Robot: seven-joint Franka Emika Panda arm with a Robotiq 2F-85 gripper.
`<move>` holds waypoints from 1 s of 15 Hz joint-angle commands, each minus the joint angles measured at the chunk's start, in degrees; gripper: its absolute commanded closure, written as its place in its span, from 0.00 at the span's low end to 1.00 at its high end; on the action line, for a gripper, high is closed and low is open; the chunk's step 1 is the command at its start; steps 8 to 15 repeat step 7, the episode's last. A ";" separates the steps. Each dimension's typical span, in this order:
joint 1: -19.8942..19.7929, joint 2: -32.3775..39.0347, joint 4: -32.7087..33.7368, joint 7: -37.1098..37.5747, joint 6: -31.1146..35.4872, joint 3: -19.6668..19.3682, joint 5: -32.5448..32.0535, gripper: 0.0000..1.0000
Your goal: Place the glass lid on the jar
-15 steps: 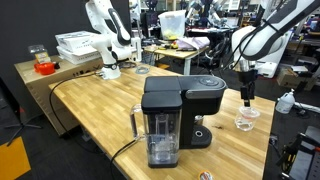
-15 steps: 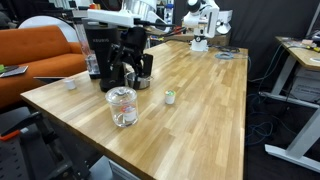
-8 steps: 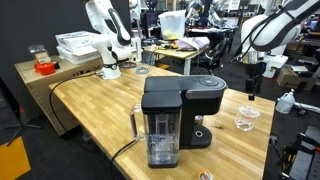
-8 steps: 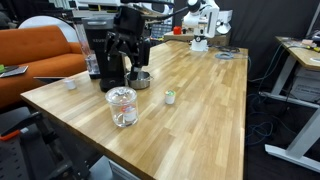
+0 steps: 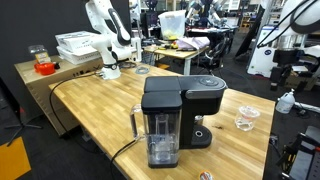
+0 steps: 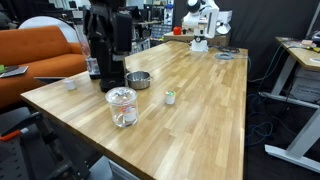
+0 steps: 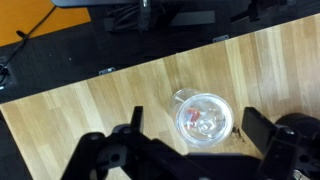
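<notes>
Glass lid: I'm reading the round clear face under the wrist camera as the glass lid (image 7: 205, 113), lying flat. I can't separate its rim from the glass below, so whether it is seated is my judgement only.
Jar: I'm seeing the jar (image 6: 138, 80) standing upright on bare wood just beside the coffee machine (image 5: 175, 115), touching nothing else, so it can be reached straight from above.
Contents: something reddish is showing through the glass in the wrist view; I can't tell what it is.
Claw: the gripper (image 5: 280, 82) is hanging well above the table, roughly over the jar. Its fingers (image 7: 135, 130) are spread wide and gripping nothing.
Why so: hovering high and pointing down is giving me a clear look to check how the lid is sitting.
Progress: I'm judging the placing done or nearly so.
Neighbours: a taller glass container (image 6: 121, 106) and a small pale object (image 6: 170, 97) are standing near on the wooden table (image 6: 205, 120), apart from the jar.
Writing: I'm finding no readable brand or label anywhere.
</notes>
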 commanded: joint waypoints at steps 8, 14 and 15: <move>-0.78 -4.94 -3.27 -1.21 -0.30 -1.76 -0.07 0.00; -0.78 -4.94 -3.27 -1.21 -0.30 -1.76 -0.07 0.00; -0.78 -4.94 -3.27 -1.21 -0.30 -1.76 -0.07 0.00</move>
